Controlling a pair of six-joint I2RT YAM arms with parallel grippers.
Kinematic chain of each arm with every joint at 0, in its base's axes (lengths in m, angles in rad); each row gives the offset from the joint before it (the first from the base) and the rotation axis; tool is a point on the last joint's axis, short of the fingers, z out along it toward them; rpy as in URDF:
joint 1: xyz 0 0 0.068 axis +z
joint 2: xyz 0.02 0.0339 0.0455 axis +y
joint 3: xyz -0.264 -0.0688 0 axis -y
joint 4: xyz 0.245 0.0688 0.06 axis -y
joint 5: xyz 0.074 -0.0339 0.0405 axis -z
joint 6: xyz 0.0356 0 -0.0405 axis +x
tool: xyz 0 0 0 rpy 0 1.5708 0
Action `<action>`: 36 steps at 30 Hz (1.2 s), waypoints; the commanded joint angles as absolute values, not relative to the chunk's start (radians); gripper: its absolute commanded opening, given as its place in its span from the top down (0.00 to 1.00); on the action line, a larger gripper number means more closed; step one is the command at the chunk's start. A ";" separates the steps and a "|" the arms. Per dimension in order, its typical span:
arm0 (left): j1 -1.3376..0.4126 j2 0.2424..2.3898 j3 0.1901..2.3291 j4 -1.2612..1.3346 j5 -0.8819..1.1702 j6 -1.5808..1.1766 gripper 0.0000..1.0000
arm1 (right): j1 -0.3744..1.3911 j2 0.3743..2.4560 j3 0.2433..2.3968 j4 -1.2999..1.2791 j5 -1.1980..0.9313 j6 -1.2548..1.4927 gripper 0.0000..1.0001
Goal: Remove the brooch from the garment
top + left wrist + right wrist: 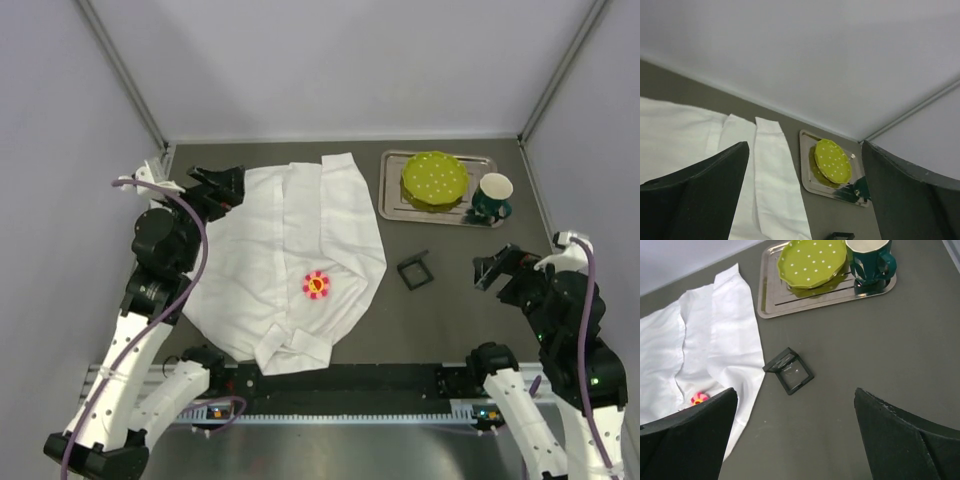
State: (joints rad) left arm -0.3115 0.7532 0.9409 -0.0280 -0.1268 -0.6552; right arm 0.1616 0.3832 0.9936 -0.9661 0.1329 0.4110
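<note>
The white shirt [290, 250] lies spread on the dark table, collar toward the near edge. The pink-red flower brooch [316, 285] with a yellow centre sits on its chest; it also shows in the right wrist view [699, 399] next to my left finger. My left gripper [218, 188] is open above the shirt's far left part, well away from the brooch. The left wrist view shows shirt fabric [685, 135] between its fingers but no brooch. My right gripper [497, 268] is open and empty over bare table, right of the shirt.
A small black square frame [415, 270] lies between the shirt and my right gripper. At the back right, a metal tray [392, 205] holds a green dotted plate [435, 178] and a dark teal mug [492, 197]. Grey walls enclose the table.
</note>
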 commanded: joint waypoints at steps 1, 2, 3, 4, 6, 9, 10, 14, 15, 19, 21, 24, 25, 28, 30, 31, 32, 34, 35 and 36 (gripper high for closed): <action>-0.310 0.747 0.968 -0.223 -0.269 -0.712 0.01 | 0.169 0.270 0.974 -0.907 0.138 0.463 0.01; -0.310 0.742 0.950 -0.156 -0.179 -0.686 0.01 | 0.169 0.258 0.974 -0.887 0.103 0.454 0.01; -0.310 0.745 0.937 -0.134 -0.143 -0.681 0.01 | 0.169 0.239 0.973 -0.870 0.077 0.431 0.01; -0.311 0.750 0.925 -0.123 -0.114 -0.684 0.01 | 0.169 0.239 0.971 -0.859 0.063 0.434 0.01; -0.310 0.781 0.922 -0.120 -0.040 -0.677 0.01 | 0.169 0.259 0.974 -0.839 0.013 0.440 0.01; -0.310 0.854 0.945 -0.167 0.050 -0.647 0.01 | 0.169 0.375 0.985 -0.818 -0.142 0.489 0.01; -0.310 0.877 0.969 -0.187 0.069 -0.629 0.01 | 0.169 0.440 0.983 -0.802 -0.191 0.503 0.01; -0.310 1.000 1.009 -0.273 0.142 -0.598 0.06 | 0.175 0.491 0.927 -0.657 -0.385 0.589 0.01; -0.310 1.014 1.009 -0.300 0.173 -0.598 0.10 | 0.184 0.492 0.920 -0.606 -0.393 0.604 0.01; -0.310 1.061 0.933 -0.273 0.311 -0.606 0.19 | 0.329 0.549 0.908 -0.580 -0.339 0.592 0.01; -0.310 1.075 0.899 -0.262 0.360 -0.606 0.20 | 0.542 0.626 0.914 -0.583 -0.189 0.574 0.01; -0.310 1.086 0.887 -0.282 0.399 -0.600 0.22 | 0.894 0.780 0.954 -0.589 0.131 0.543 0.01; -0.308 1.083 0.887 -0.300 0.397 -0.595 0.24 | 0.955 0.822 0.981 -0.592 0.241 0.535 0.01; -0.304 1.048 0.881 -0.331 0.353 -0.603 0.26 | 1.087 0.966 1.011 -0.578 0.322 0.535 0.01; -0.304 1.022 0.844 -0.331 0.315 -0.627 0.29 | 1.101 1.046 1.009 -0.543 0.298 0.538 0.01; -0.304 0.993 0.827 -0.333 0.298 -0.664 0.31 | 1.101 1.070 0.996 -0.513 0.255 0.537 0.02; -0.304 0.980 0.809 -0.337 0.279 -0.684 0.31 | 1.101 1.089 0.986 -0.455 0.239 0.537 0.03; -0.302 0.956 0.756 -0.327 0.304 -0.709 0.32 | 1.103 1.142 0.957 -0.395 0.198 0.557 0.09; -0.302 0.953 0.744 -0.327 0.327 -0.709 0.33 | 1.103 1.155 0.948 -0.340 0.187 0.564 0.10; -0.302 0.953 0.729 -0.324 0.372 -0.707 0.35 | 1.101 1.172 0.940 -0.321 0.186 0.599 0.11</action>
